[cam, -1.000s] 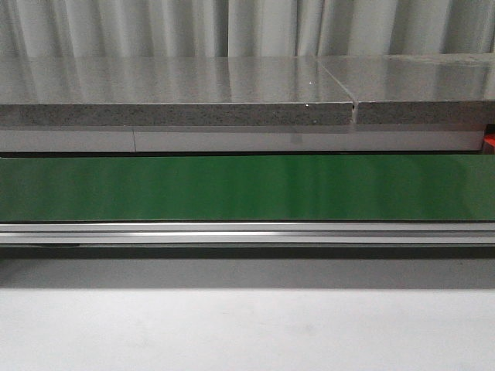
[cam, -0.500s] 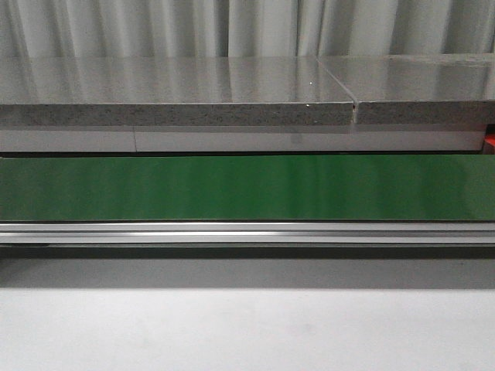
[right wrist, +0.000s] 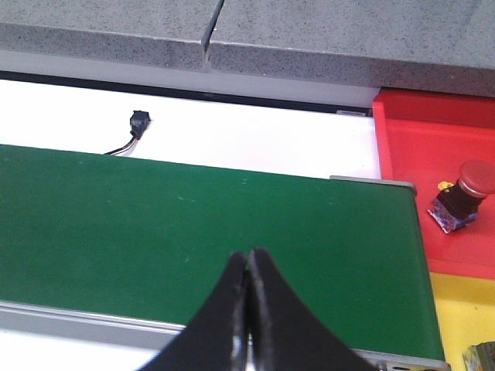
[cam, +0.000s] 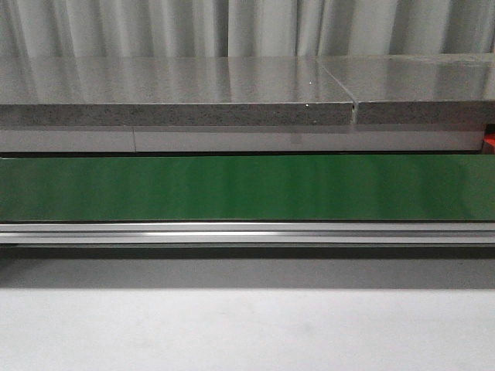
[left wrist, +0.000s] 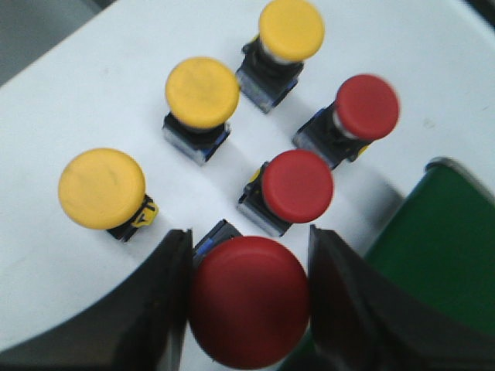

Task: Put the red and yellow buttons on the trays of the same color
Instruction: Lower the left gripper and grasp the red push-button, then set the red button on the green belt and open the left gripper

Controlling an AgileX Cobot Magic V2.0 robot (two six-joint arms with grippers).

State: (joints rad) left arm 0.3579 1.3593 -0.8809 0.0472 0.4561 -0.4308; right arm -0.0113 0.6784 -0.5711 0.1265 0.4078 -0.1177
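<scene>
Only the left wrist view shows the left gripper (left wrist: pixel 249 297) clamped on a red button (left wrist: pixel 249 301); the right gripper (right wrist: pixel 247 270), pressed together, faces a red tray (right wrist: pixel 433 147) beyond the belt (cam: pixel 247 188).

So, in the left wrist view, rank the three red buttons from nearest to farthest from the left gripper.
1. The large red button, right between the jaws of the left gripper.
2. The middle red button, just beyond it on the white surface.
3. The far red button, farther out, toward the green belt side.
</scene>
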